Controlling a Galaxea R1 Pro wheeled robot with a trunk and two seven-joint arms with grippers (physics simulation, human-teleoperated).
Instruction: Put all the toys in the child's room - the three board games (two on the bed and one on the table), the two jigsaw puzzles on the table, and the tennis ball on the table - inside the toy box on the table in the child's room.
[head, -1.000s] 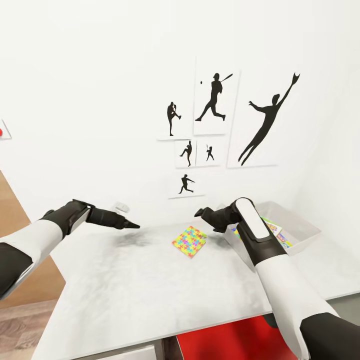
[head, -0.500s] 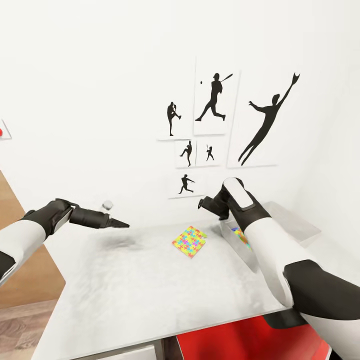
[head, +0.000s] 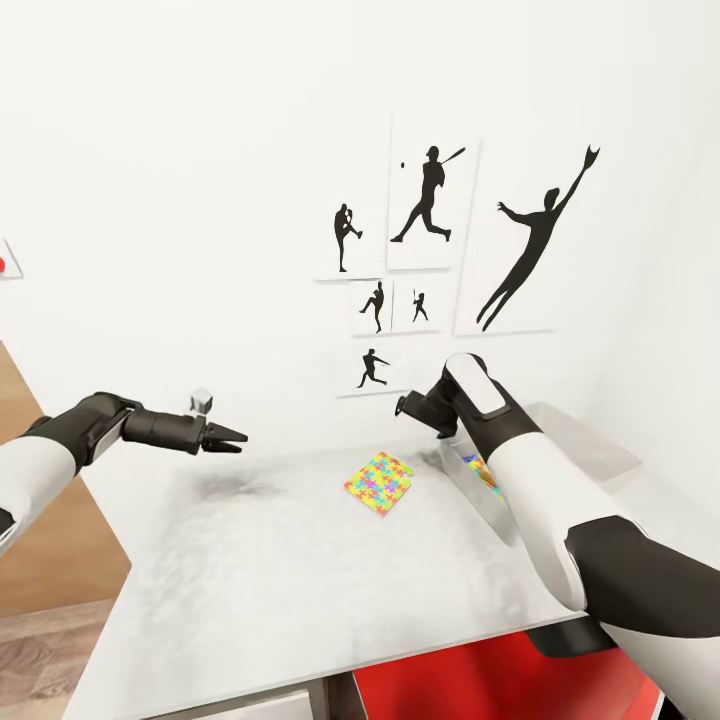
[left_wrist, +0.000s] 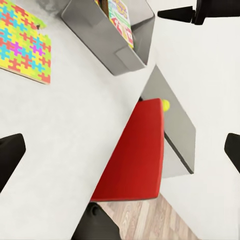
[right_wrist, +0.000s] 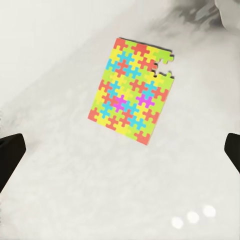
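One jigsaw puzzle (head: 379, 482) lies flat on the light grey table (head: 250, 590), and the right wrist view has it (right_wrist: 132, 95) just beyond the open fingertips (right_wrist: 10, 157). My right gripper (head: 408, 405) hovers open above the table between the puzzle and the toy box (head: 595, 440). The arm hides most of that box. In the left wrist view the toy box (left_wrist: 107, 42) holds a printed board game (left_wrist: 119, 15). The tennis ball (left_wrist: 165, 104) rests on the lower dark grey section. My left gripper (head: 228, 440) hangs open and empty over the table's far left.
A red chair (head: 450, 680) sits tucked under the table's near edge, and it is visible again in the left wrist view (left_wrist: 135, 155). Black sports silhouette pictures (head: 430, 200) hang on the white wall behind. Wood floor (head: 40, 660) lies to the left.
The right arm rose and drew back from the toy box a second ago, then held still. The left gripper pulled back leftward and turned its wrist.
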